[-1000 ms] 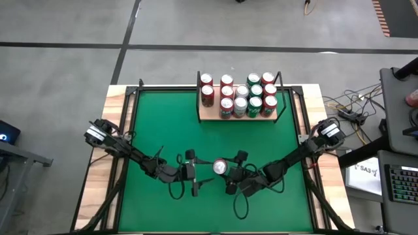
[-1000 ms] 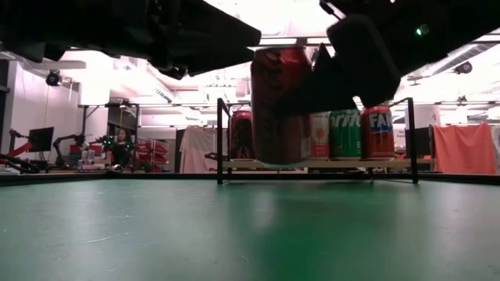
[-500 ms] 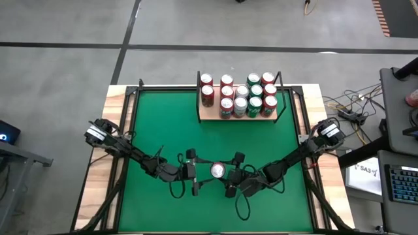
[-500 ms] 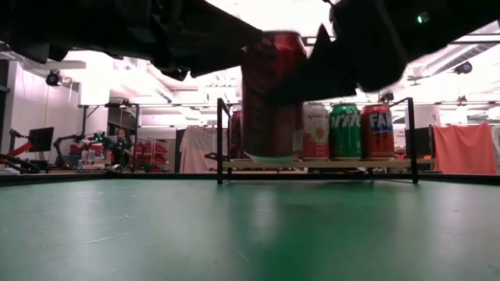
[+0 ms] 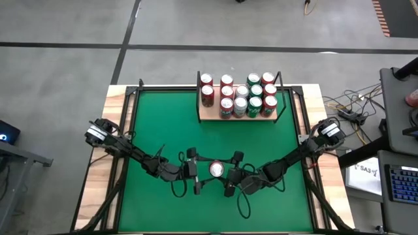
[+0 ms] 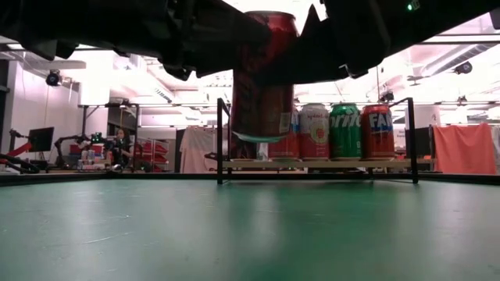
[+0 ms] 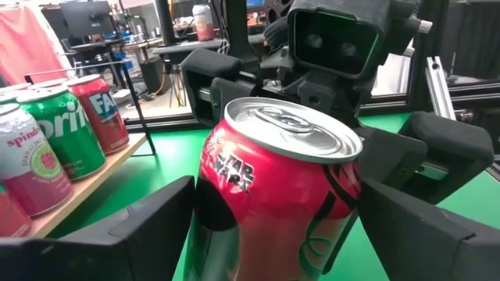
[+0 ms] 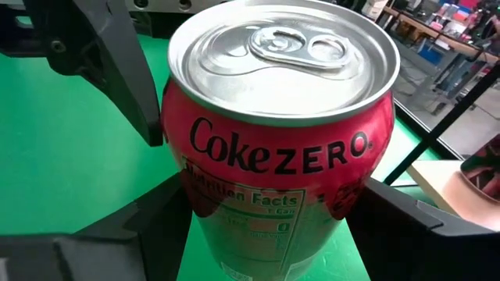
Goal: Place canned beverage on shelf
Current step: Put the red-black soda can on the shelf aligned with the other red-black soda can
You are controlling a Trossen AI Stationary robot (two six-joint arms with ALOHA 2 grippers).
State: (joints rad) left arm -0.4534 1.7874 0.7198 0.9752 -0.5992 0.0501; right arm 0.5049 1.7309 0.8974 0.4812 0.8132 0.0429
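A red Coke Zero can (image 5: 215, 170) hangs upright above the green felt at the table's near middle, between my two grippers. My right gripper (image 8: 273, 242) comes from the table's right and is shut on it. My left gripper (image 7: 273, 242) comes from the left, and its open fingers stand on either side of the same can (image 7: 281, 187). The shelf (image 5: 238, 119), a tan board with black uprights, stands at the far edge and carries several cans. My right gripper pinches the can's side wall (image 8: 199, 215) between its two fingers (image 8: 148, 234), low on the body. It comes nearly level from the table's right. The can (image 6: 264, 78) is lifted clear of the felt, top up, slightly tilted. My left gripper: I cannot tell whether its fingers (image 7: 148, 226) touch the can's wall.
Red, green and pink cans (image 6: 344, 131) fill most of the shelf board (image 6: 312, 164). Bare green felt (image 5: 215, 137) lies between the grippers and the shelf. Wooden borders (image 5: 111, 163) flank the felt. Cables and a keyboard (image 5: 398, 183) lie off the table's right.
The can has risen a little above the felt and shifted slightly toward the table's left, carried by my right gripper. It has gone from straight upright to slightly tilted.
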